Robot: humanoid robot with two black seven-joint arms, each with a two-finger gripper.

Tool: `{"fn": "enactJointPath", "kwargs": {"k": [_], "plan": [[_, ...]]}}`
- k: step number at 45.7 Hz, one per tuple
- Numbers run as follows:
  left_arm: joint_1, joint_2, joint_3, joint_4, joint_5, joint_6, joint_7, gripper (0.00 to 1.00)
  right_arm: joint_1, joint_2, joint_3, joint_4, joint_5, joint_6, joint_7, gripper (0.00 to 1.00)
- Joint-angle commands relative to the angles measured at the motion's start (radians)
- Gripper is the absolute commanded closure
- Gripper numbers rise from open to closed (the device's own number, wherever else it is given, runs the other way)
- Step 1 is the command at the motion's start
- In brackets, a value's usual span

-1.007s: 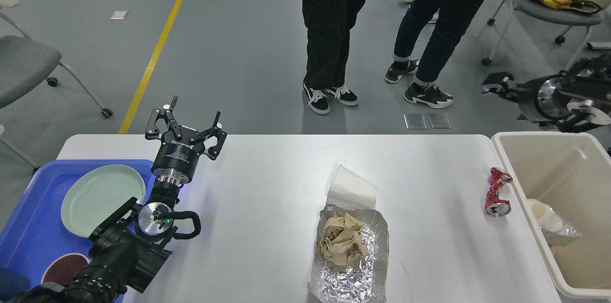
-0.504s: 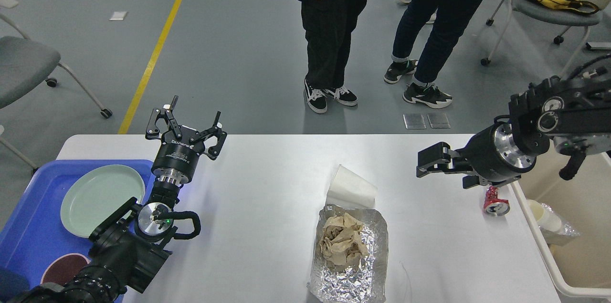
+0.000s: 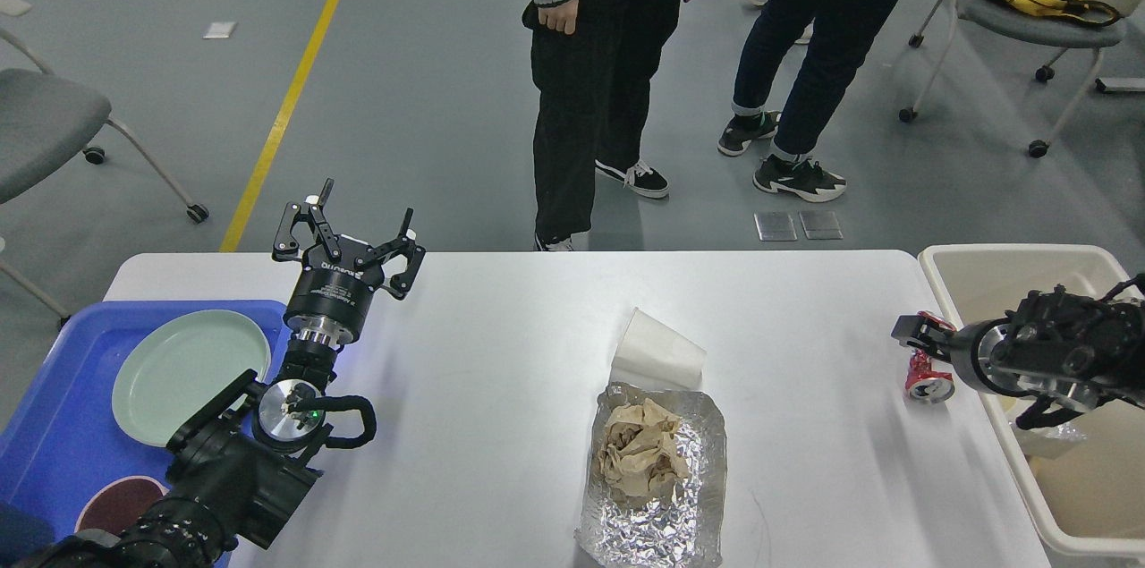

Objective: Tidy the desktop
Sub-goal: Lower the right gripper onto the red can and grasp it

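Observation:
The white desktop [image 3: 501,326] holds a white paper cup [image 3: 657,353] lying on its side, a foil sheet [image 3: 657,514] with crumpled brown paper [image 3: 640,453] on it, and a crushed red can [image 3: 928,382] near the right edge. My left gripper [image 3: 351,233] is open and empty, raised above the far left of the desktop beside the blue tray. My right gripper [image 3: 914,337] is low at the upper part of the red can. Its fingers look small and dark, so their grip on the can is unclear.
A blue tray [image 3: 45,461] at the left holds a pale green plate [image 3: 190,374] and a dark red dish [image 3: 119,505]. A beige bin [image 3: 1011,262] stands off the right edge with a cup and foil [image 3: 1047,438] inside. Two people [image 3: 617,58] stand beyond the far edge.
My right arm has dropped and pulled back right, from above the desktop to the red can. The left arm has not moved. The person in the striped sweater has stepped closer.

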Motion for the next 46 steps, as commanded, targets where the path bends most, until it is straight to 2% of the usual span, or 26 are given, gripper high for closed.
{"fn": "enactJointPath", "kwargs": {"k": [1, 9, 14, 15, 24, 29, 34, 40, 41, 46], "plan": [[0.0, 0.0, 0.0, 0.0, 0.0, 0.001, 0.0, 0.04, -0.076, 0.022, 0.066, -0.061, 0.0, -0.017, 0.001, 0.0], [0.0, 0.0, 0.0, 0.0, 0.0, 0.001, 0.0, 0.04, -0.126, 0.048, 0.068, -0.079, -0.003, -0.042, 0.001, 0.0], [0.0, 0.0, 0.0, 0.0, 0.0, 0.001, 0.0, 0.04, -0.158, 0.077, 0.068, -0.14, -0.005, -0.042, 0.001, 0.22], [0.001, 0.0, 0.0, 0.0, 0.0, 0.001, 0.0, 0.04, -0.162, 0.079, 0.068, -0.148, -0.005, -0.042, 0.001, 0.24], [0.0, 0.0, 0.0, 0.0, 0.0, 0.0, 0.0, 0.04, -0.171, 0.091, 0.073, -0.177, -0.003, -0.053, 0.001, 0.26], [0.0, 0.0, 0.0, 0.0, 0.0, 0.0, 0.0, 0.04, -0.188, 0.093, 0.071, -0.184, -0.003, -0.068, 0.004, 0.34], [0.0, 0.0, 0.0, 0.0, 0.0, 0.001, 0.0, 0.04, -0.197, 0.094, 0.071, -0.184, -0.003, -0.074, 0.006, 0.5], [0.0, 0.0, 0.0, 0.0, 0.0, 0.001, 0.0, 0.04, -0.201, 0.109, 0.068, -0.184, -0.003, -0.074, 0.006, 0.95], [0.001, 0.0, 0.0, 0.0, 0.0, 0.0, 0.0, 0.04, -0.2, 0.111, 0.068, -0.184, -0.003, -0.074, 0.006, 1.0], [0.001, 0.0, 0.0, 0.0, 0.0, 0.0, 0.0, 0.04, -0.197, 0.111, 0.067, -0.18, -0.003, -0.074, 0.006, 1.0]]}}
